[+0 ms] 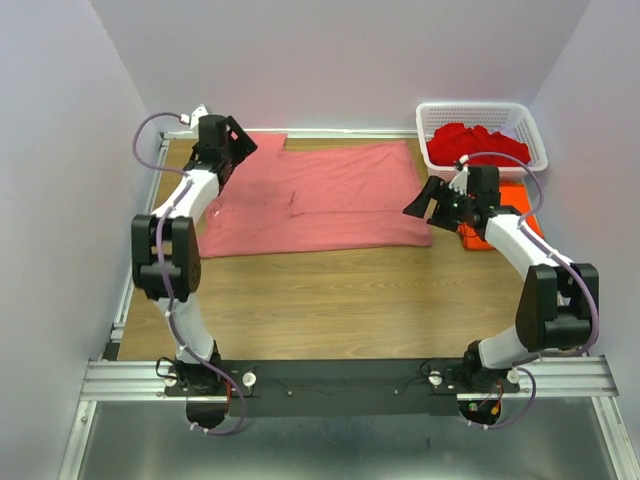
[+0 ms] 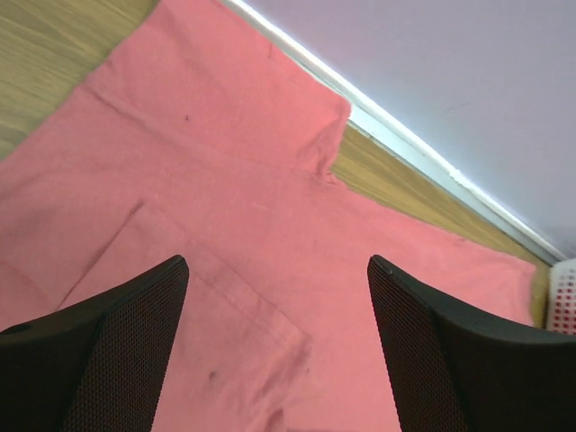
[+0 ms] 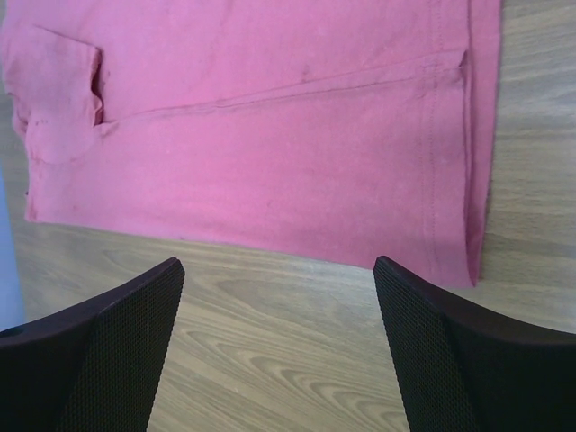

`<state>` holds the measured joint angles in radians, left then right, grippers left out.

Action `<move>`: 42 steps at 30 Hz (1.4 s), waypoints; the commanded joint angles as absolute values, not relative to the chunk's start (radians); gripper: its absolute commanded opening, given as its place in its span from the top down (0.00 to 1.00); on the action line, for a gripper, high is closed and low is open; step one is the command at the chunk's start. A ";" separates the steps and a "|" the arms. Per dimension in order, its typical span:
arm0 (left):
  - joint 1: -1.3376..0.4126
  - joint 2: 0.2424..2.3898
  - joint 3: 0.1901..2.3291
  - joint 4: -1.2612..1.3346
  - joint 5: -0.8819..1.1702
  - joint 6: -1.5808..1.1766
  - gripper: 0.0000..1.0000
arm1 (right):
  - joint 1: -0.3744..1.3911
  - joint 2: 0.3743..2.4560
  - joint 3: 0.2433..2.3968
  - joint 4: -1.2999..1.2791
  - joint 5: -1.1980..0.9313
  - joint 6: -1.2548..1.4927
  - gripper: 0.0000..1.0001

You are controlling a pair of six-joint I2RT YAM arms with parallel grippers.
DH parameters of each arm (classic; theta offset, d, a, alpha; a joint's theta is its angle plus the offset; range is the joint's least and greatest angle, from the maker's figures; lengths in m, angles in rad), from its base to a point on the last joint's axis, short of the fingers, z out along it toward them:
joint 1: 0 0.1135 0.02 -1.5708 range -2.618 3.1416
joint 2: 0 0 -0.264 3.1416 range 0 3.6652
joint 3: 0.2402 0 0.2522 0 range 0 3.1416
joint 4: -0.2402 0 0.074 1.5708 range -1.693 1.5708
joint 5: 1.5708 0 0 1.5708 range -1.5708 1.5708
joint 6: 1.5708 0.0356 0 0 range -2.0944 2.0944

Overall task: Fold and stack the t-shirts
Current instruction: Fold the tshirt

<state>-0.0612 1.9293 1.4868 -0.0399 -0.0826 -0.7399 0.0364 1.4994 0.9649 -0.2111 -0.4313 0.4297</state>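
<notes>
A large salmon-pink t-shirt (image 1: 320, 195) lies spread on the wooden table, partly folded, with one sleeve toward the back left. It fills the left wrist view (image 2: 252, 207) and the top of the right wrist view (image 3: 270, 135). My left gripper (image 1: 238, 142) hovers open and empty over the shirt's back left part, near the sleeve. My right gripper (image 1: 428, 203) hovers open and empty at the shirt's right front corner, over bare wood in its own view. Deep red t-shirts (image 1: 478, 143) lie in the basket. A folded bright orange t-shirt (image 1: 515, 200) lies under the right arm.
A white plastic lattice basket (image 1: 535, 135) stands at the back right corner, its edge showing in the left wrist view (image 2: 562, 297). Lilac walls close the table at the back and both sides. Bare wood (image 1: 340, 300) stretches between the shirt and the arm bases.
</notes>
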 commanded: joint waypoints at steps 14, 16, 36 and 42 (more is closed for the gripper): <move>0.138 1.506 0.842 -0.092 -0.129 -0.646 0.34 | 0.032 1.666 0.956 -0.120 -0.479 0.506 0.44; 0.147 1.512 0.819 -0.091 -0.138 -0.646 0.36 | 0.032 1.692 0.962 -0.109 -0.453 0.508 0.47; 0.301 1.428 0.591 -0.297 -0.089 -0.721 0.40 | -0.078 1.664 0.707 -0.187 -0.342 0.555 0.56; 0.307 1.238 0.627 -0.394 -0.140 -0.716 0.36 | -0.077 1.563 0.776 -0.334 -0.290 0.479 0.46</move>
